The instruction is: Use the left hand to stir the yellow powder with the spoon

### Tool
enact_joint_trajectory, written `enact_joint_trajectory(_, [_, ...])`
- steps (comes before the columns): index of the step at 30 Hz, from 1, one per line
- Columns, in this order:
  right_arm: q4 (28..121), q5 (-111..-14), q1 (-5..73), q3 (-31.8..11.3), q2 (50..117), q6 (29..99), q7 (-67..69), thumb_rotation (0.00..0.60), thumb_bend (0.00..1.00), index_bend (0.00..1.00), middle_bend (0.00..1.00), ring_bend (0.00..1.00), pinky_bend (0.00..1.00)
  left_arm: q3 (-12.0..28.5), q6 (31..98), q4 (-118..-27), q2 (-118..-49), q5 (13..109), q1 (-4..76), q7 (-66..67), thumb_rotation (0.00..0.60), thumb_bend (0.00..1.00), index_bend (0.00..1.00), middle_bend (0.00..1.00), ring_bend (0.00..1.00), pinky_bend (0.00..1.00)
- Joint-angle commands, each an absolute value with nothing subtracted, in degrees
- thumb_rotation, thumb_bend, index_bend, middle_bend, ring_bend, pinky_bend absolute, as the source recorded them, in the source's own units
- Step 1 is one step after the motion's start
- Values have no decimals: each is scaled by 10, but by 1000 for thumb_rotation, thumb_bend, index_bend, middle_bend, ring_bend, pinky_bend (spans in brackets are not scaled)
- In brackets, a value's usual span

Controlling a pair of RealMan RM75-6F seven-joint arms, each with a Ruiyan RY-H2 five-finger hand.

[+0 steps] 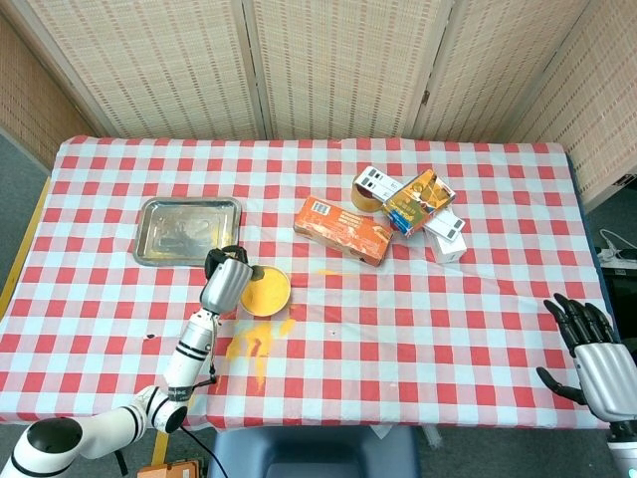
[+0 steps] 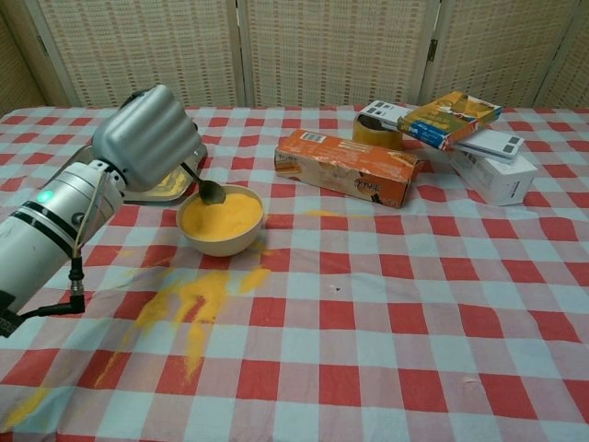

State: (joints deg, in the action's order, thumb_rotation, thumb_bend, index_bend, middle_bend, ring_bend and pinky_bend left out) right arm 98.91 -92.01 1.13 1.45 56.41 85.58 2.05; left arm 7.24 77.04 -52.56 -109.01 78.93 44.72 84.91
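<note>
Left hand [image 2: 149, 136]: near the bench's left edge, fingers closed round the spoon handle
Spoon [image 2: 208, 190]: tilted down — its bowl at the powder's surface, by the bowl's far-left rim
Bowl [image 2: 221, 238]: cream, filled with yellow powder [image 2: 223, 215]
Spilled powder [image 2: 189, 302]: streaked over the checked cloth toward the bench's near-left corner
Tray [image 2: 170, 187]: metal — behind the hand, largely hidden
Orange box [image 2: 349, 168]: lying flat, mid-bench
Other boxes [image 2: 451, 118]: stacked toward the far-right corner

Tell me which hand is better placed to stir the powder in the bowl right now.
Left. The left hand holds the spoon at the bowl of yellow powder; the right hand sits open at the table's right edge.
</note>
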Motion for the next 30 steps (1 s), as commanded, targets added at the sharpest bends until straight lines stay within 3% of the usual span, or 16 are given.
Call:
enact_joint_trajectory(1, [990,-922,12,15,564,855,21,600,153,0,0,0,0,66,771,-525,-1093,797,444,845,600,491,910,1000,1000,1000])
enact_joint_trajectory(8, [990,-923,10,16,561,858,26,600,153,0,0,0,0,65,768,-534,-1096,802,437,830,600,490,910,1000,1000,1000])
enact_joint_trajectory(19, [991,-921,9,15,563,857,18,600,152,0,0,0,0,41,779,-652,-1044,821,405,836,600,490,910,1000,1000,1000])
enact_joint_trajectory(30, [993,-919,9,15,564,854,13,600,152,0,0,0,0,63,790,-693,-1021,829,401,840,600,490,910,1000,1000,1000])
